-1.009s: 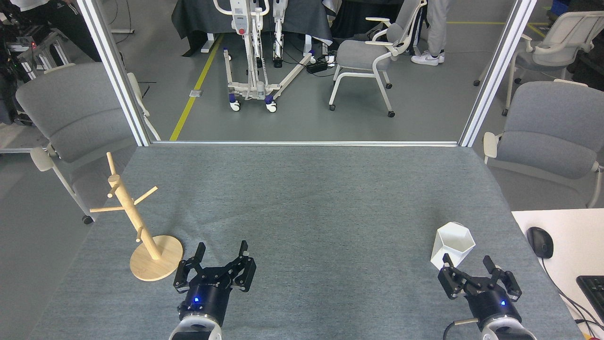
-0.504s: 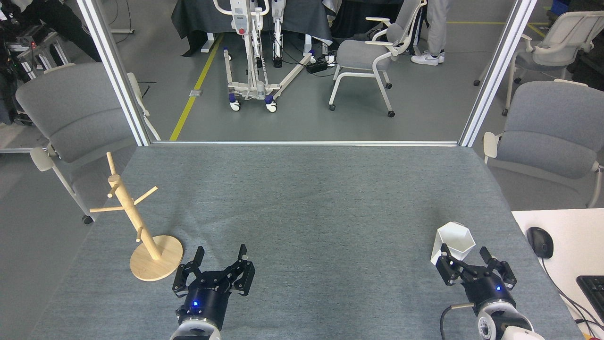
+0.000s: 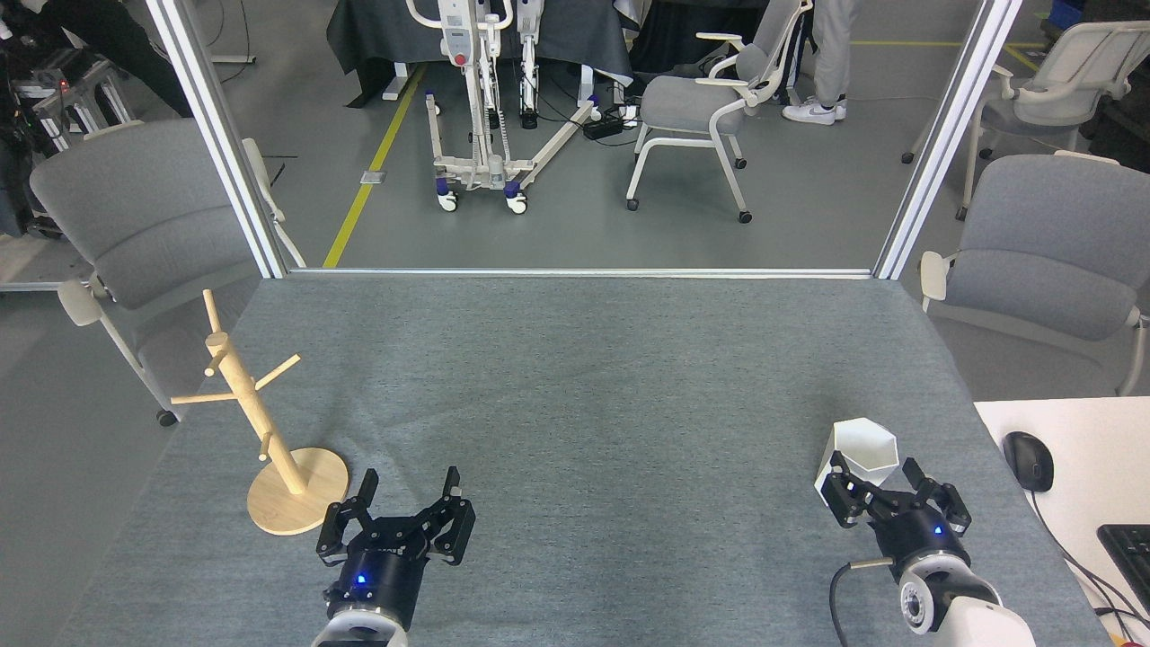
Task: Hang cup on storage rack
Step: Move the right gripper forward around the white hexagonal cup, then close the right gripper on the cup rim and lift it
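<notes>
Head view, looking forward and down over a wide table (image 3: 575,377) covered in grey felt, which fills most of the picture. Beyond its far edge lies a workshop floor with grey chairs (image 3: 692,103) and a wheeled metal frame (image 3: 481,99).

At the near left of the table stands the storage rack (image 3: 260,422), a pale wooden mug tree with a round flat base, a slim pole leaning slightly in this view, and several thin pegs angled outward. No cup hangs on it.

At the near right sits the cup (image 3: 858,454), small, white and faceted, with its six-sided opening facing up and tilted a little toward the camera. Its handle cannot be made out from here.

The left gripper (image 3: 409,494) hovers above the table near the rack's base, fingers spread wide and holding nothing.

The right gripper (image 3: 876,481) is the one that matters. Its fingers are spread apart and empty, and they point up the picture straight at the cup, which lies just beyond the tips. The left fingertip appears to overlap the cup's near left wall, though whether it touches is hard to judge from this angle. The right arm is clearly the nearer one; the cup sits well apart from the rack, across the table's width.
</notes>
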Controlling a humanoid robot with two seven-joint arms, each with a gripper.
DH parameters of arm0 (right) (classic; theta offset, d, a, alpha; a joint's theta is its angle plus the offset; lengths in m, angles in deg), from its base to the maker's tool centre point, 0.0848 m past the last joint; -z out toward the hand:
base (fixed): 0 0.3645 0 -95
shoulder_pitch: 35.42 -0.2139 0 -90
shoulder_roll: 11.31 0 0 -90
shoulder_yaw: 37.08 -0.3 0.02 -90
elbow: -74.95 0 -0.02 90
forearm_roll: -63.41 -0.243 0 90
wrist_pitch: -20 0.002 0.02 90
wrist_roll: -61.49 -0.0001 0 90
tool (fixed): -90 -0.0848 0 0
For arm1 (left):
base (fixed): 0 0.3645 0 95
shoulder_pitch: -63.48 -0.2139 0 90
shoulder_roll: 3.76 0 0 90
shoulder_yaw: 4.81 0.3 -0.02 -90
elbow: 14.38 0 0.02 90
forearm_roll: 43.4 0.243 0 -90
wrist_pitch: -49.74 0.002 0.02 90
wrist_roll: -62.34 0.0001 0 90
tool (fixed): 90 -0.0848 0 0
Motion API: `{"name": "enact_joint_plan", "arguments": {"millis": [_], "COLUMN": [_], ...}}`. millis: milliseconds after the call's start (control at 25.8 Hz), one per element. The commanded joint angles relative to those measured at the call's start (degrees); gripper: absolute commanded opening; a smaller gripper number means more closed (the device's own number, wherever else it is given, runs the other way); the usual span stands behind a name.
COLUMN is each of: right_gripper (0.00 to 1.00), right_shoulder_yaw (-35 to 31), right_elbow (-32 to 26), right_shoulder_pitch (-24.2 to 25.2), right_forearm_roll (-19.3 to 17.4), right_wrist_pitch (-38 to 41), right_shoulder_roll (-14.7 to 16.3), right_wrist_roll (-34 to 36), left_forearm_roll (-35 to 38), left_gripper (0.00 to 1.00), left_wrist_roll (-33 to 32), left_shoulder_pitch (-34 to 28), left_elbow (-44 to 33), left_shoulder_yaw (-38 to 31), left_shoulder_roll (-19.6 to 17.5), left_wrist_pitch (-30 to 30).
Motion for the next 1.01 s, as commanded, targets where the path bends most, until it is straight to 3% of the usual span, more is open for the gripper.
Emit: {"name": "enact_joint_plan", "arguments": {"millis": [0,737,970], "right_gripper": [1.0,1.0,1.0], "right_shoulder_yaw": [1.05,1.4,1.4], "right_elbow": [0.11,2.13,2.22], "right_shoulder_pitch": [-0.25,-0.43,-0.51], "right_forearm_roll": [-0.08,-0.87,-5.0], "right_wrist_pitch": [0.03,-4.63,-5.68], "right_shoulder_roll": [-0.06,-1.46,-1.46], "right_wrist_roll": [0.03,-0.06,-0.06], "left_forearm_roll": [0.0,-0.09,-0.09], "left_gripper": [0.99,0.99,0.99], "left_wrist_roll": [-0.01,0.08,0.16], "left_shoulder_pitch": [0.13,0.92,0.92], "left_elbow": [0.07,1.91,2.26], "left_shoulder_yaw": [-0.07,0.02,0.11], "left_shoulder_roll": [-0.17,0.63,0.71], "left_wrist_pitch": [-0.02,-0.02,-0.02]}}
